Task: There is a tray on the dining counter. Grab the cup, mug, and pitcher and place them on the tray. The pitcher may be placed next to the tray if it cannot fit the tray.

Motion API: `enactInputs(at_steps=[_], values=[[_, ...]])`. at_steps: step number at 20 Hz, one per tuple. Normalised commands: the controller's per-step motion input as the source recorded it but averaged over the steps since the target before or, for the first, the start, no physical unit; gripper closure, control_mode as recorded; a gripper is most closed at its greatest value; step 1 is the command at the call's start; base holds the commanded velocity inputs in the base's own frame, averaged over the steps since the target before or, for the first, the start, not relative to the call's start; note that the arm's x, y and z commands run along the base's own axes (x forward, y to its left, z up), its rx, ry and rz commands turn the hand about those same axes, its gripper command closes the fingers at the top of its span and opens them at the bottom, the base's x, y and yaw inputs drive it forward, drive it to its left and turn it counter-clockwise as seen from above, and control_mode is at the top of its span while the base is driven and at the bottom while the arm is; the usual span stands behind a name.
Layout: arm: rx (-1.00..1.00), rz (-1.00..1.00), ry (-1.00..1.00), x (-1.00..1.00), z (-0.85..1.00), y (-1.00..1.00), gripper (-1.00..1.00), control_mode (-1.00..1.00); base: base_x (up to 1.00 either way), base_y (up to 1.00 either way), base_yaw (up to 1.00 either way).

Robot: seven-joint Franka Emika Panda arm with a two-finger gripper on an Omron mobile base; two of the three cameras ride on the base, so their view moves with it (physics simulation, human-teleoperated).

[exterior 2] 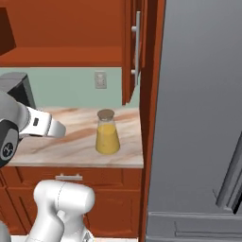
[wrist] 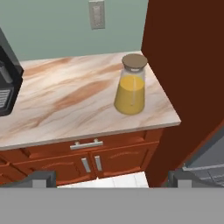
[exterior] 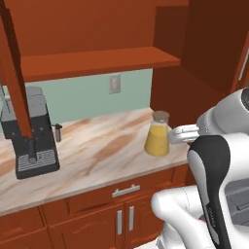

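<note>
Marbled counter (exterior: 92, 151): pitcher (exterior: 158, 134) upright, lid up, near right end.

Rendered light is even and fairly bright, flat across all three views, with no single visible lamp. The marbled counter (exterior: 97, 151) is lit uniformly and shows no glare. Under the wooden shelf (exterior: 97, 61) a dimmer band sits on the green wall. The pitcher (wrist: 130, 85) throws only a faint, soft shadow toward 5 o'clock in the hand view; its glass carries a thin pale highlight. The cabinet side panel (wrist: 188, 65) at 2 o'clock reads darkest. Edges look slightly soft and pixelated at low resolution; straight lines stay straight toward the borders.
</note>
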Motion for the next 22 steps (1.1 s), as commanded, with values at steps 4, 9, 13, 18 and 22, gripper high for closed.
enactInputs(at_steps=[4,9,13,18,22], values=[[0.0,0.0,0.0,0.0,0.0,0.0,-1.0,1.0,0.67,0.0,0.0],[0.0,0.0,0.0,0.0,0.0,0.0,-1.0,1.0,0.49,-0.14,0.0],[0.0,0.0,0.0,0.0,0.0,0.0,-1.0,1.0,0.17,-0.27,0.0],[0.0,0.0,0.0,0.0,0.0,0.0,-1.0,1.0,0.0,-0.18,0.0],[0.0,0.0,0.0,0.0,0.0,0.0,-1.0,1.0,0.0,-0.02,0.0]])
